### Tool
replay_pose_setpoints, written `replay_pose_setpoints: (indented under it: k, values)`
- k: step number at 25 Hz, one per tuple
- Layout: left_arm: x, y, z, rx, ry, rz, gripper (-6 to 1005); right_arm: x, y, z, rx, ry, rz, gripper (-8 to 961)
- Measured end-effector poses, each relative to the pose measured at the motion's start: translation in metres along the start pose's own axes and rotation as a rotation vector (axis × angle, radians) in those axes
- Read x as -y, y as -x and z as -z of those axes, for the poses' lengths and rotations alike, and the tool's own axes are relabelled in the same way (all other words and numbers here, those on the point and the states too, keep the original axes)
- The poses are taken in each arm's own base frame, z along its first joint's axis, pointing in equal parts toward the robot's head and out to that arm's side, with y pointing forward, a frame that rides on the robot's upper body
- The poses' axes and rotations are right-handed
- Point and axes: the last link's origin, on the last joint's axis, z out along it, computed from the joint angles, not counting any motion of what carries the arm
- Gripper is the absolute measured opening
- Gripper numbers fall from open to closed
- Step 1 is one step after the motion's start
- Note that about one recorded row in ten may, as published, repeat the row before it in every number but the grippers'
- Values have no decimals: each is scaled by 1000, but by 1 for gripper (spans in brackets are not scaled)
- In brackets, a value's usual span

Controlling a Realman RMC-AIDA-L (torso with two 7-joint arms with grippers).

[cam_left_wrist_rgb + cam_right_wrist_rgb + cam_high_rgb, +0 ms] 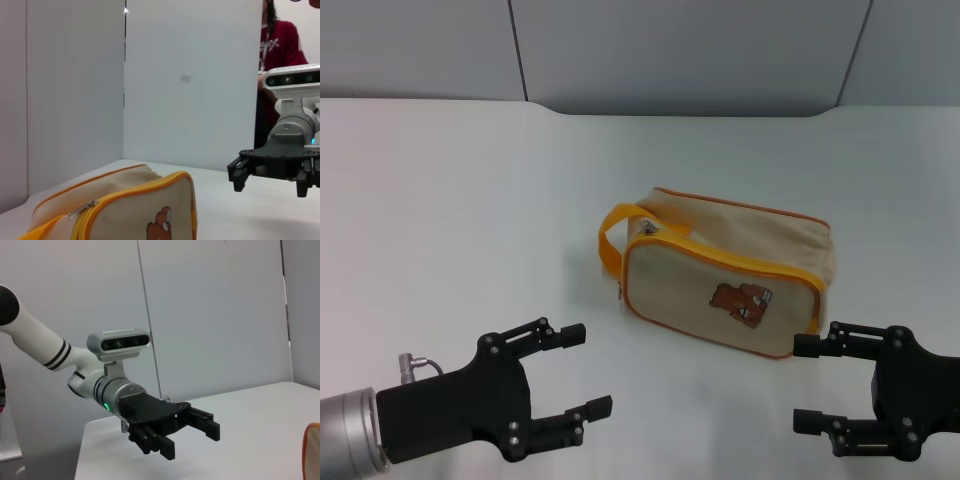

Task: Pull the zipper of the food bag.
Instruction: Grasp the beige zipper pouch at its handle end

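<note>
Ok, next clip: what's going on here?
Nothing is being handled so far. A beige food bag lies on the white table, its yellow-orange zipper looking closed, with the silver pull tab near the strap end. The left claw and right claw are both open, low at the near edge on either side of the bag, touching nothing. The zipper pull has not begun.

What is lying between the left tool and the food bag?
Nothing: in the head view, only bare table separates the open left tool from the food bag.
</note>
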Motion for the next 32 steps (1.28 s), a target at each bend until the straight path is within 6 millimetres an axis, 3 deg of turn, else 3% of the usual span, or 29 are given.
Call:
replay_pose_setpoints:
  k: [12, 15, 23, 32]
  values:
    - [15, 8, -9, -16, -161, 3, 755, -1, -2, 0, 2, -5, -5, 742]
    - [31, 15, -28, 26, -239, 38, 746, -1, -2, -1, -1, -9, -7, 742]
    - [49, 14, -62, 69, -284, 43, 723, -1, -3, -4, -1, -9, -8, 741]
    - [57, 12, -78, 93, -300, 47, 697, 0, -5, -5, -12, -19, -10, 740]
